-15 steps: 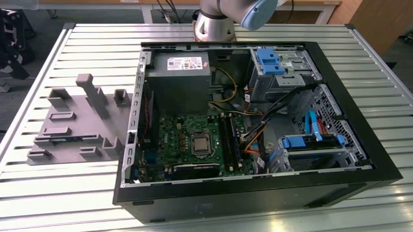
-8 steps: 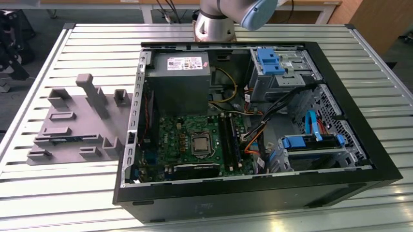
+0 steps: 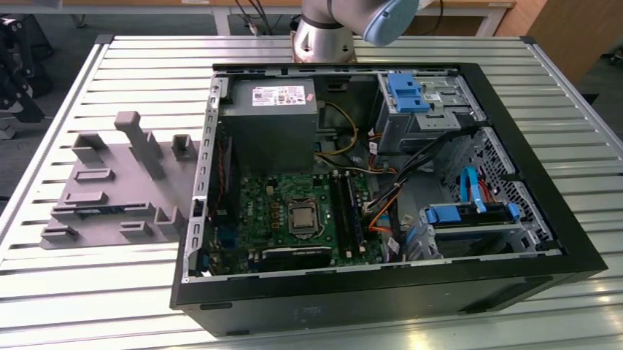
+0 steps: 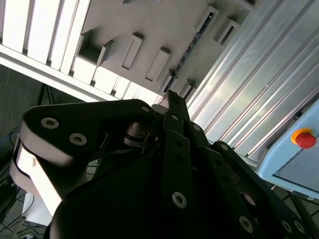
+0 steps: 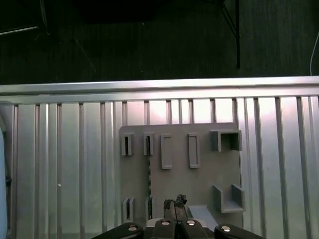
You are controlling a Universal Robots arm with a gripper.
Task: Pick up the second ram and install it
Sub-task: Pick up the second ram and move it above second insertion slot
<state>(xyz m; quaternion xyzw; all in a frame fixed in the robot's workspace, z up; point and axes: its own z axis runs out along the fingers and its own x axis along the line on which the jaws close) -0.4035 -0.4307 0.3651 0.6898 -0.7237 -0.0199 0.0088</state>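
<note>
None of the job shows as done yet: the second ram sits on edge in a slot of the grey holder on the counter. In the first wrist view the gripper hangs over that holder, jaws pressed together on nothing, so by my read pick-up and install are both left. Beside the holder, the open computer case carries the motherboard, and whether its memory slots hold a stick I can't tell
</note>
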